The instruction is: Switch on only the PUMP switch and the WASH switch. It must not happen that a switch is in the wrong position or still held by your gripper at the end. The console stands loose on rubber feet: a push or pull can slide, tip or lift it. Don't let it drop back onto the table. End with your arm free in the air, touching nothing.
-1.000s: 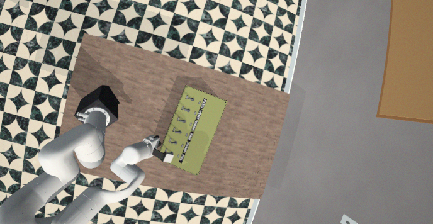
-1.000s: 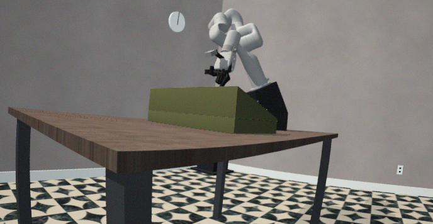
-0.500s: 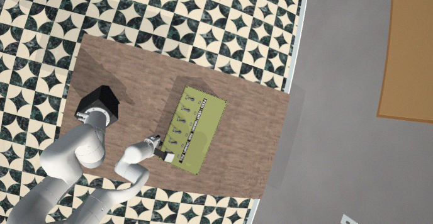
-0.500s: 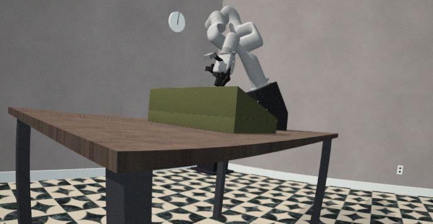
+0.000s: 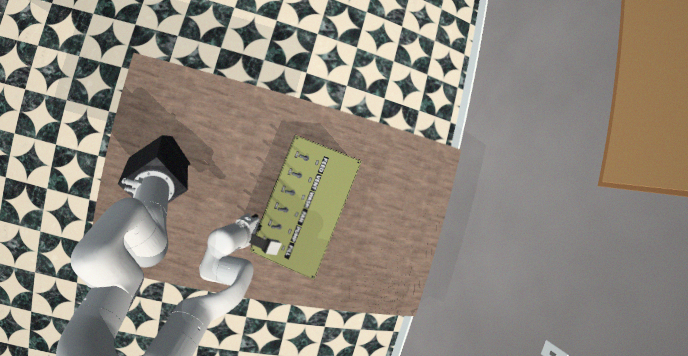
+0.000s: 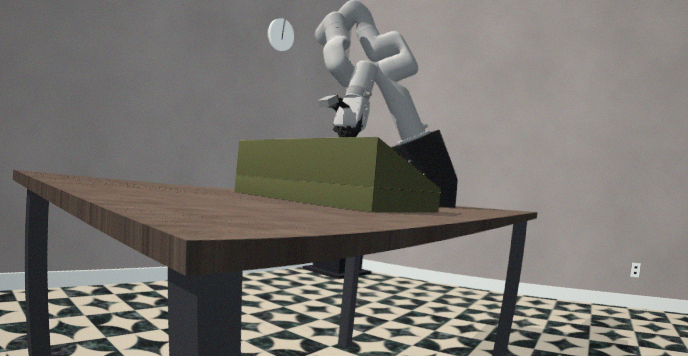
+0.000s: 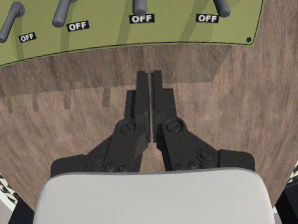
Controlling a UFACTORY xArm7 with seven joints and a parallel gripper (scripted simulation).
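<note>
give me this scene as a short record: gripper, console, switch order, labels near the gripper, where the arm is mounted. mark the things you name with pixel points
gripper: shut on nothing (image 5: pixel 258 222) (image 7: pixel 149 72), fingertips off the console's edge in the wrist view
console: green (image 5: pixel 327 208) (image 6: pixel 310 168), sloped, on a wooden table (image 5: pixel 400 193) (image 6: pixel 125 208) (image 7: pixel 250 125)
switch order: FEED, VENT, WASH, FAN, PUMP, FILL
labels near gripper: four OFF labels (image 7: pixel 141 19)
arm mount: black pedestal (image 5: pixel 179 165) (image 6: pixel 445 168)

The console is olive green, the floor patterned dark green and cream.
</note>
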